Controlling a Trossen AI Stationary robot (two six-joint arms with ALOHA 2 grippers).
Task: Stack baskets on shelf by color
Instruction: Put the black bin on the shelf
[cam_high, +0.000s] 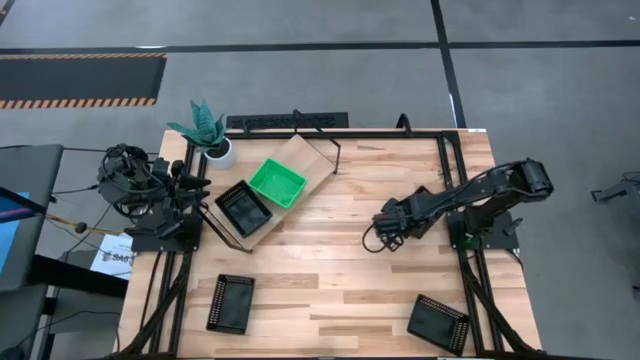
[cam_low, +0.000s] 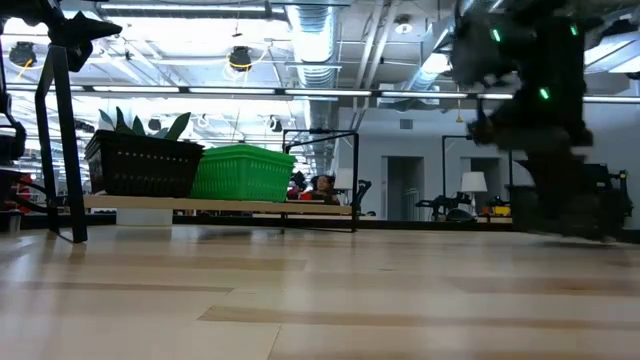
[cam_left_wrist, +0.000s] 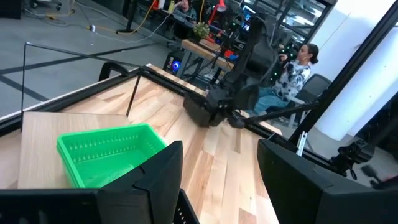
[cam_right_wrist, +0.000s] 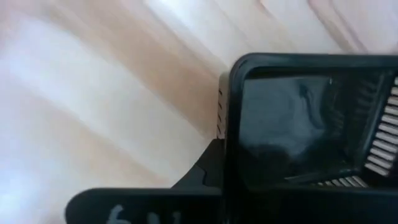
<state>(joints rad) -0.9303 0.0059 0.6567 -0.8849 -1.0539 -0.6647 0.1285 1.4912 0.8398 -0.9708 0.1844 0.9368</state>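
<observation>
On the light-wood shelf (cam_high: 305, 155) at the table's far left stand a black basket (cam_high: 243, 208) and a green basket (cam_high: 277, 183), side by side on their bottoms. My right gripper (cam_high: 385, 232) points down over the middle of the table, shut on another black basket (cam_right_wrist: 311, 124), which the arm hides in the high view. My left gripper (cam_high: 195, 190) waits open beside the shelf's left end, with nothing between its fingers (cam_left_wrist: 155, 180). My right gripper has the black basket by one side wall (cam_right_wrist: 225, 155), coming from above with the fingers pointing down. One finger (cam_right_wrist: 143, 205) lies outside that wall. The other is lost against the black plastic. The basket is lifted off the table.
Two more black baskets (cam_high: 231, 302) (cam_high: 438, 323) lie near the table's front edge. A potted plant (cam_high: 210, 135) stands behind the shelf. Black frame rails (cam_high: 400, 132) run along the table's far edge and sides. A seated person (cam_left_wrist: 298, 68) shows beyond the table.
</observation>
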